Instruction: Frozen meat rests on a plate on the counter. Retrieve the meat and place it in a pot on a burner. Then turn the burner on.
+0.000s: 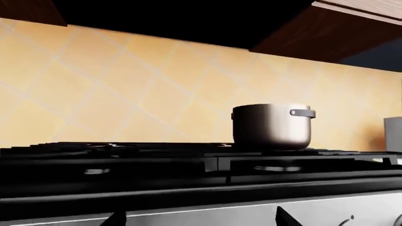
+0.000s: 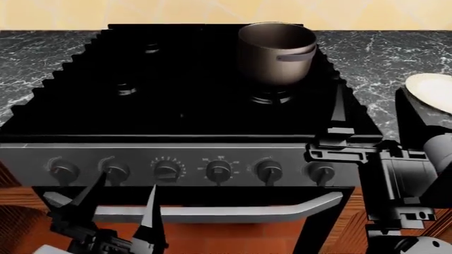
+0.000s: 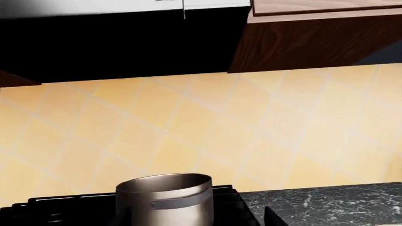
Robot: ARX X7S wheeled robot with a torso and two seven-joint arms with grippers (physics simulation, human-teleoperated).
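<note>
In the left wrist view, the pot [image 1: 272,126] was seen sitting upright on the black grates of the stovetop [image 1: 157,160], against a yellow tiled backsplash [image 1: 125,94], with two dark fingertips [image 1: 115,219] just poking into the frame well short of it, spread apart with nothing between them. Over in the head view, the left gripper [image 2: 120,201] was caught low in front of the oven, by the oven handle [image 2: 211,212] and under the row of knobs [image 2: 218,170], jaws parted and empty, well apart from the pot [image 2: 277,52], which was parked on the rear right burner. A second burner [image 2: 270,97] was visible just in front of the pot. The right gripper [image 2: 337,114] was raised at the stovetop's right front corner, near the plate [image 2: 432,91] on the counter [image 2: 381,58]; whether its jaws were apart or closed couldn't really be told. The frozen meat wasn't picked out anywhere, since only a slice of the plate was showing. In the right wrist view, the pot [image 3: 165,198] was seen again, counter [image 3: 326,202] beside it, and the jaws were hardly shown.
</note>
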